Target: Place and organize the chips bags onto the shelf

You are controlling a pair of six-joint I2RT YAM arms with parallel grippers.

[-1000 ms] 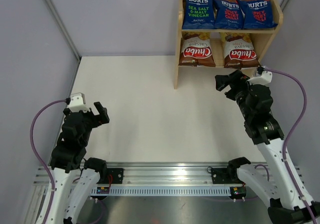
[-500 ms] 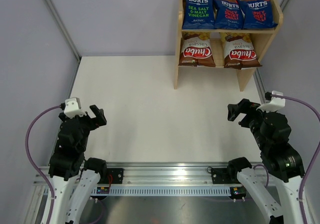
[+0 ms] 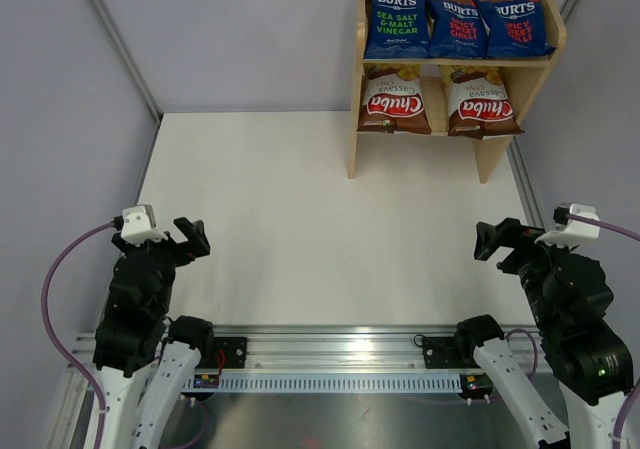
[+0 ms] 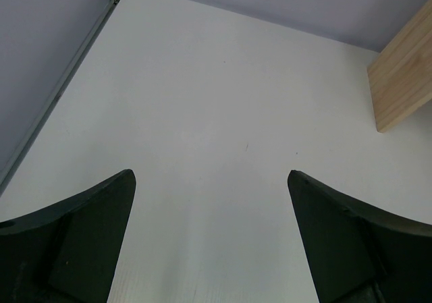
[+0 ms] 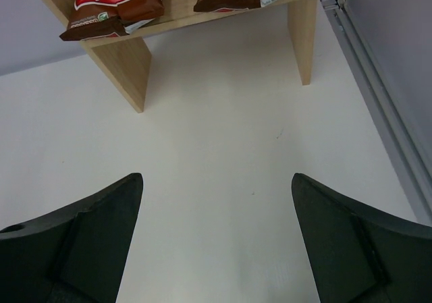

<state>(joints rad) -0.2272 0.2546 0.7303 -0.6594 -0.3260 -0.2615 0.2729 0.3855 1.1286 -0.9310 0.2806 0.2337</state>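
The white worktop point(image 3: 300, 199) had no bag left on it that I could see, and the wooden shelf point(image 3: 353, 119) at its far right corner carried all five. The big change was in the right arm point(image 3: 570, 299). A second before, it had been reaching up close to the shelf's lower tier, and now it had folded back to the near right edge, well apart from the shelf. The left arm point(image 3: 135, 289) had also drawn in a little toward its base, tucked low on the near left. To my eye that meant the last bag had been delivered and the job was as good as finished, with both arms simply heading home. On the top tier the three blue BURTS bags point(image 3: 458, 26) stood upright, packed side by side. Below them the two brown Chuba bags point(image 3: 393, 100) sat face out with a small gap between them. The right pincer point(image 3: 497, 239) pointed toward the shelf, its jaws spread wide with nothing between them. The left pincer point(image 3: 192, 239) was likewise wide open and empty, aimed across the worktop.
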